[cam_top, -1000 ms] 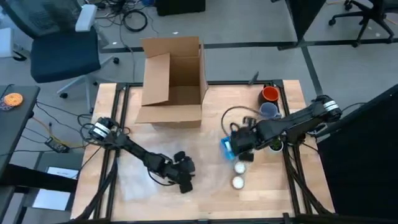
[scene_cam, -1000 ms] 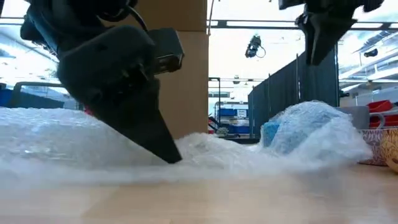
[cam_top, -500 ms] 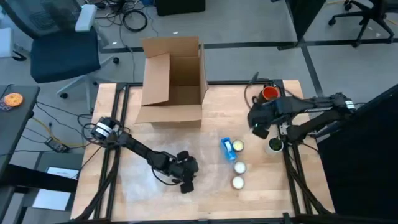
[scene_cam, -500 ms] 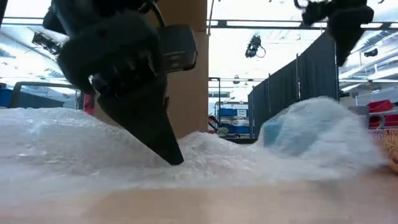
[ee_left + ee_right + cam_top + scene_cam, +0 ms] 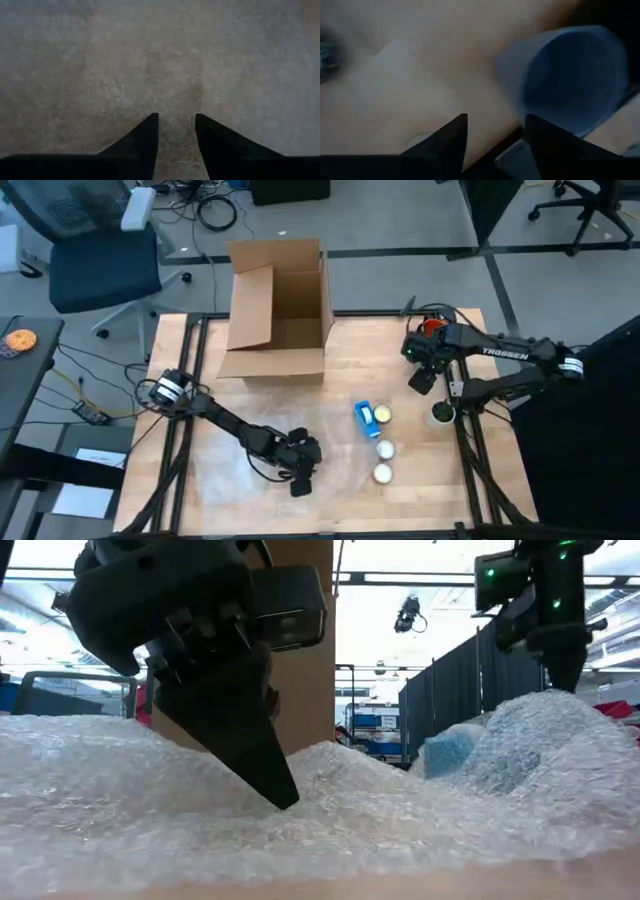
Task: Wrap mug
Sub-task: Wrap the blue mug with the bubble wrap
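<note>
A clear bubble wrap sheet (image 5: 225, 470) lies spread over the near left of the table and fills the low view (image 5: 120, 790). My left gripper (image 5: 300, 483) points down at it, fingers a little apart (image 5: 176, 117). A blue tape dispenser lies at mid-table, seen behind the wrap (image 5: 448, 752). My right gripper (image 5: 420, 383) hangs open above the far right of the table, with nothing between its fingers (image 5: 496, 117). A grey-blue mug (image 5: 570, 80) stands upright just ahead of it, and an orange mug (image 5: 433, 328) stands beyond. My left gripper comes from above, slanting down, and its fingertips (image 5: 283, 798) stand on the bubble wrap's flat middle part (image 5: 175, 100). The wrap shows between the two tips and lies on the table; I see no fold pinched between them.
An open cardboard box (image 5: 280, 310) stands at the far edge, left of centre. Two white cups (image 5: 385, 449) (image 5: 382, 473) sit near the blue tape dispenser, and a small green-and-white cup (image 5: 440, 413) sits near the right edge.
My right gripper has left the blue tape dispenser at mid-table, risen, and swung toward the far right corner, ending over the grey-blue mug. My left gripper has stayed down on the wrap, shifting slightly toward the near edge.
</note>
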You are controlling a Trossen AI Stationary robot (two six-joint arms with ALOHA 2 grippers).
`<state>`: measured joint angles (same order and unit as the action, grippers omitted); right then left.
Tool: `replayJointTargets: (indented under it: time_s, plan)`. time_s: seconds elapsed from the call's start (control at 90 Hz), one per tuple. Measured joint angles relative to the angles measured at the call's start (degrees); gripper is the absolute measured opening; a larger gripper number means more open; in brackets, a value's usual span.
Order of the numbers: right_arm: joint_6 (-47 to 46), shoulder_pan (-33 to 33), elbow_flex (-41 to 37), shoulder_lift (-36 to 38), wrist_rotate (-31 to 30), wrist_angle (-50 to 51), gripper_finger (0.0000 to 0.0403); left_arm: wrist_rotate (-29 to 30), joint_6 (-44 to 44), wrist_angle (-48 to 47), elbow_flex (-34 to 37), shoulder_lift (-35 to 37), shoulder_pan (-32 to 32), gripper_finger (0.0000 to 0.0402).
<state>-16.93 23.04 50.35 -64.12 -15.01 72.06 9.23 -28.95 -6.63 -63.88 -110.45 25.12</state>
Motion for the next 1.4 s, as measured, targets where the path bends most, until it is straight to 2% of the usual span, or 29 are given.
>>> replayJointTargets:
  time_s: [0.1,0.233,0.467,0.689,0.956,1.089,1.211,1.311,1.4]
  plan:
    - [1.9,1.9,0.0,0.0,-0.5,-2.3,0.0220,0.1,0.0,0.0,0.0,0.0,0.0,0.0115]
    - [4.3,4.2,-0.1,-0.8,2.4,-5.9,0.0231,0.1,0.0,0.1,-0.1,0.0,0.0,0.0115]
    - [6.6,8.0,-4.8,-4.3,3.8,-11.1,0.0201,2.2,-1.6,0.7,0.4,0.2,0.0,0.0115]
    - [10.6,9.5,-7.5,-8.6,4.2,-12.9,0.0148,7.6,-1.7,0.8,0.4,0.2,0.0,0.0115]
    - [12.2,9.3,-7.3,-8.9,4.7,-14.1,0.0014,14.8,-1.7,1.2,0.4,0.2,0.0,0.0115]
    - [11.6,6.9,-7.3,-8.4,2.3,-13.9,0.0005,16.0,-2.6,3.1,0.4,0.2,-0.5,0.0115]
    - [8.7,2.4,-4.5,-7.1,-0.8,-8.6,0.0003,16.3,-3.1,3.8,0.3,0.3,-1.2,0.0115]
    - [5.2,-3.1,-0.8,-5.4,-3.0,-3.4,0.0002,12.2,-4.5,0.8,-2.0,1.0,-1.8,0.0115]
    - [1.7,-9.3,2.4,-3.8,-2.8,-1.3,0.0002,9.2,-4.3,-5.8,-6.3,2.9,-1.8,0.0115]
